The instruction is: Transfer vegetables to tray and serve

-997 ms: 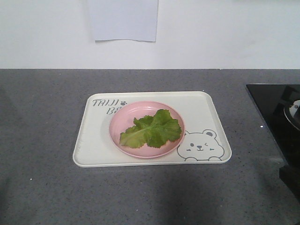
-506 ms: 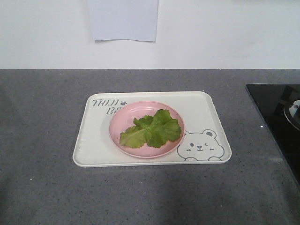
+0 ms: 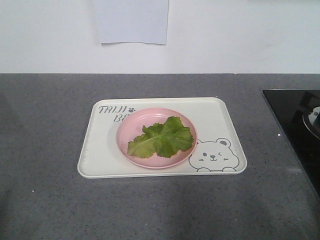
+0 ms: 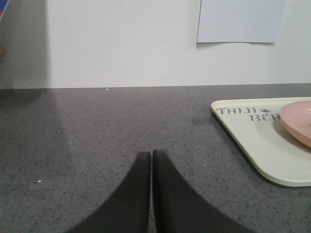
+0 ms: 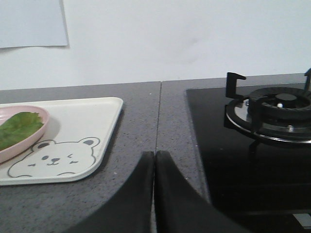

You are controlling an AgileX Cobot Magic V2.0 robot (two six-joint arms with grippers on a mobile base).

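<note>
Both grippers (image 4: 151, 158) (image 5: 154, 158) closed, low over countertop (image 3: 50, 125).

The lettuce leaves (image 3: 162, 137), crinkled bright green with pale ribs, lie flat in a loose overlapping heap. They sit toward the near right of a round pink plate (image 3: 135, 125). That plate rests in the middle of the tray (image 3: 97, 155), a cream-white rectangle with rounded corners. The tray bears grey "TAIJI" lettering and a winking bear drawing, and lies flat on the grey worktop (image 3: 45, 125).
</note>
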